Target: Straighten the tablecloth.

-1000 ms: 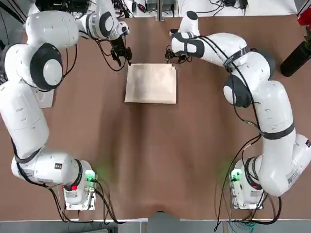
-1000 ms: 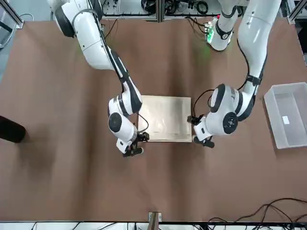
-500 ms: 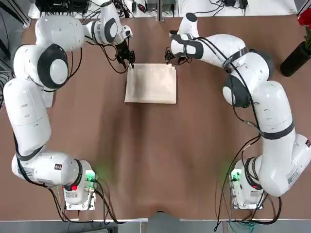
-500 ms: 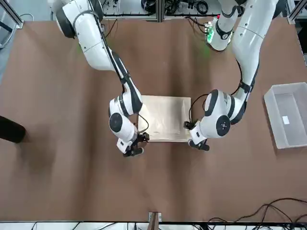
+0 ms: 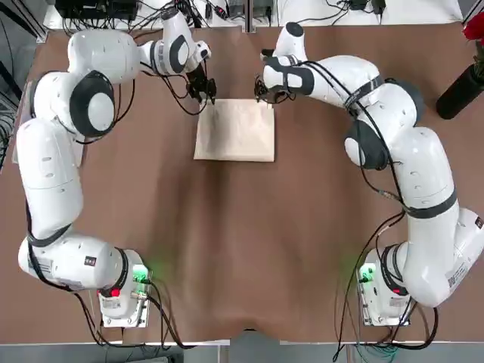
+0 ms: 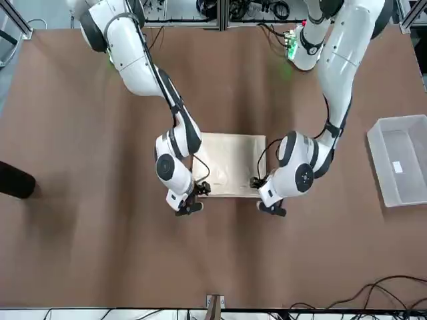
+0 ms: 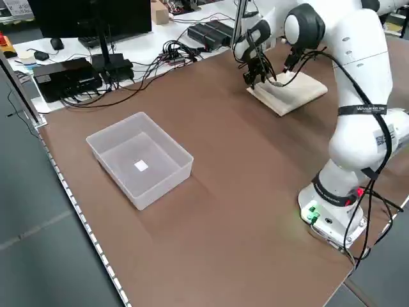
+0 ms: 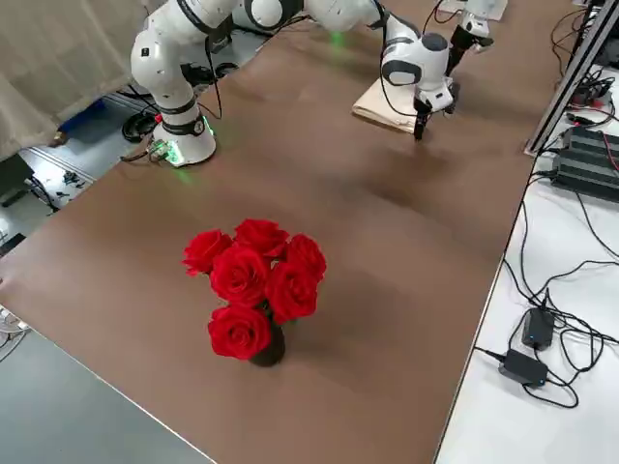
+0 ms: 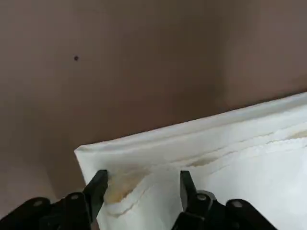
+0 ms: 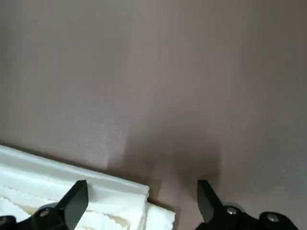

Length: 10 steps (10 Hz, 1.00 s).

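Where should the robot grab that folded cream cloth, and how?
Probably at its two far corners, one claw each: left claw and right claw, coming down from above. The cloth lies flat, so there is no raised side to clasp. Its loose layered edges show near those corners, so pinching just the top layer looks wisest.
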{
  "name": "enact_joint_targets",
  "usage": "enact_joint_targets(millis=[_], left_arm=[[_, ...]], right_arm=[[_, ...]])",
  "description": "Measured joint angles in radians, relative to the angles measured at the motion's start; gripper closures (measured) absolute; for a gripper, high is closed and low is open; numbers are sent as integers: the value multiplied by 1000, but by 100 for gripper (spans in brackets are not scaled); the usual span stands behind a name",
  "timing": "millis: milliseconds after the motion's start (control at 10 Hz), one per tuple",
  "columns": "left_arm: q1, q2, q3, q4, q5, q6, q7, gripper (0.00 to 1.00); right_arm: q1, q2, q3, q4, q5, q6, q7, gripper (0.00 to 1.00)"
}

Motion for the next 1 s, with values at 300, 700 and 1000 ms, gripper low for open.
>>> enact_joint_targets(millis=[300,700,1000], left_arm=[[-19,3,-1,1,0,0,1,31],[-38,10,-1,1,0,0,1,33],[-40,10,-1,1,0,-2,2,62]], right_arm=[[9,14,0,-26,-18,66,0,0],[15,14,0,-26,-22,71,0,3],[18,14,1,-25,-22,75,0,11]])
